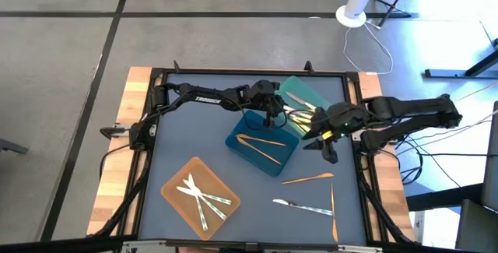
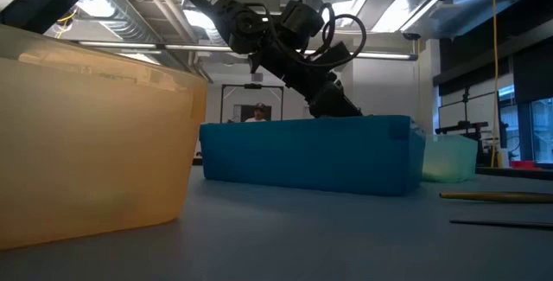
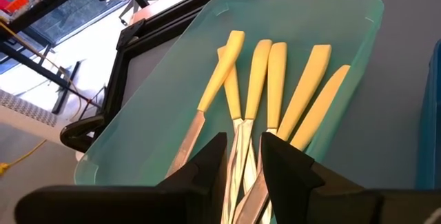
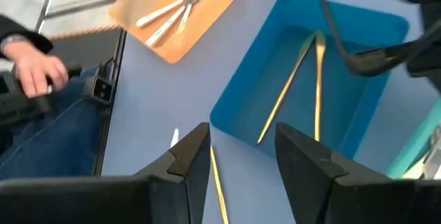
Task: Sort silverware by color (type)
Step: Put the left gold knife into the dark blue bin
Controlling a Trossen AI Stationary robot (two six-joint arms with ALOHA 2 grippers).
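Observation:
The teal tray (image 3: pixel 165 79) at the far right holds several yellow-handled pieces of silverware (image 3: pixel 275 79). My left gripper (image 3: pixel 241 156) hangs just above them, slightly open, with nothing between its fingers; in the high view my left gripper (image 1: pixel 278 117) sits at the tray's near-left end. The blue tray (image 1: pixel 263 145) holds two orange pieces (image 4: pixel 303 79). The orange tray (image 1: pixel 200 195) holds several white pieces (image 1: pixel 198 195). My right gripper (image 4: pixel 241 162) is open in the air over the table, right of the blue tray (image 4: pixel 241 107); in the high view it (image 1: pixel 320 145) is empty.
Loose on the table at the near right lie an orange piece (image 1: pixel 307 179), a white one (image 1: pixel 303 206) and another orange one (image 1: pixel 333 210). A person sits beyond the table's near edge, hand (image 4: pixel 34 69) on a device. A black frame (image 1: pixel 233 72) rims the table.

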